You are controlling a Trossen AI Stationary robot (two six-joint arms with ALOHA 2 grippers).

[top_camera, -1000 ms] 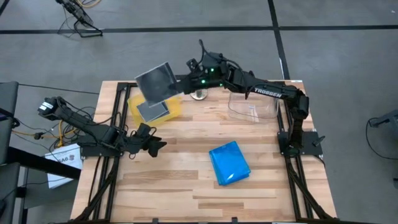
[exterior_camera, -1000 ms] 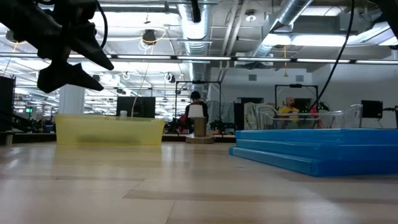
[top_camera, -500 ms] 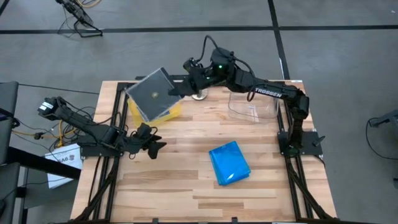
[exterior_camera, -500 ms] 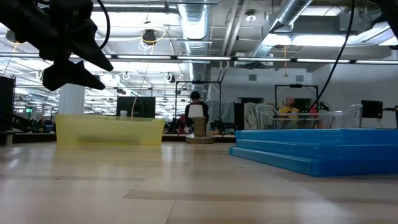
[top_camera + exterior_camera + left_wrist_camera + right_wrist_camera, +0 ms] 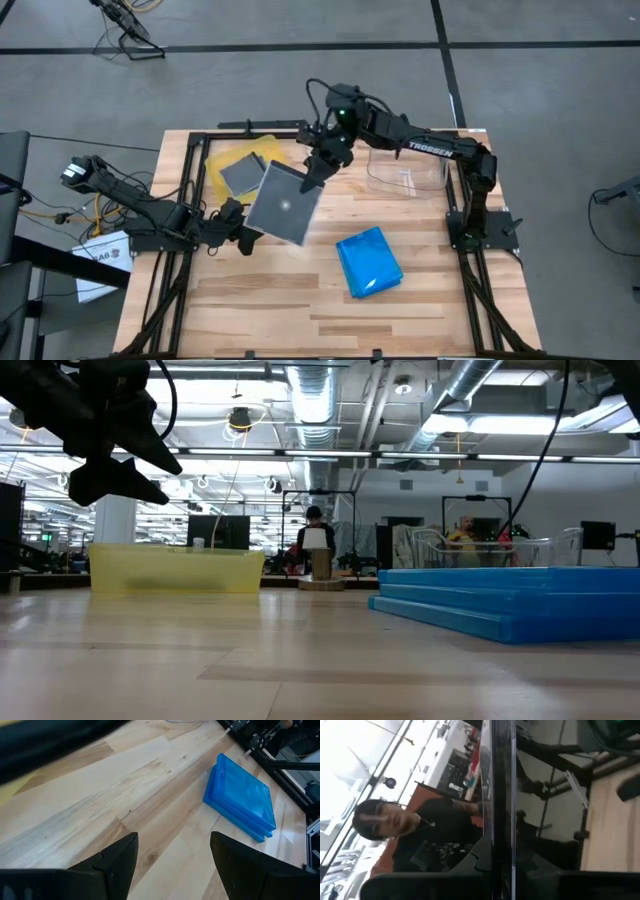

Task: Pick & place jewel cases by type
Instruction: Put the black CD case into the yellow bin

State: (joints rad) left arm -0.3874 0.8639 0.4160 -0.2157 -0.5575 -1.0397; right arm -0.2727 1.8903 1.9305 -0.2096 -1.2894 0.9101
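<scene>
My right gripper is shut on a smoky grey jewel case, held above the table just on the near side of the yellow tray. Another grey case lies flat in that tray. A stack of blue jewel cases lies flat on the table toward the near right; it also shows in the left wrist view and the low view. My left gripper hangs open and empty above the table's left side, with its fingers wide apart in its wrist view. My right gripper pinches the grey case between its two fingers at the case's far right edge. In the wrist view the case stands edge-on between the fingers. The case is lifted clear of the table and tilted, reaching from the gripper toward the near left.
A clear plastic bin stands at the far right. A small round wooden thing stands at the far edge, between tray and bin. Bare wood lies between the tray and the blue stack. People show in the room beyond the table.
My right gripper has swung from above the yellow tray toward the table's near side and a little right, turning as it went. The grey case has gone with it, from over the tray's far part to over the bare wood just near of the tray.
</scene>
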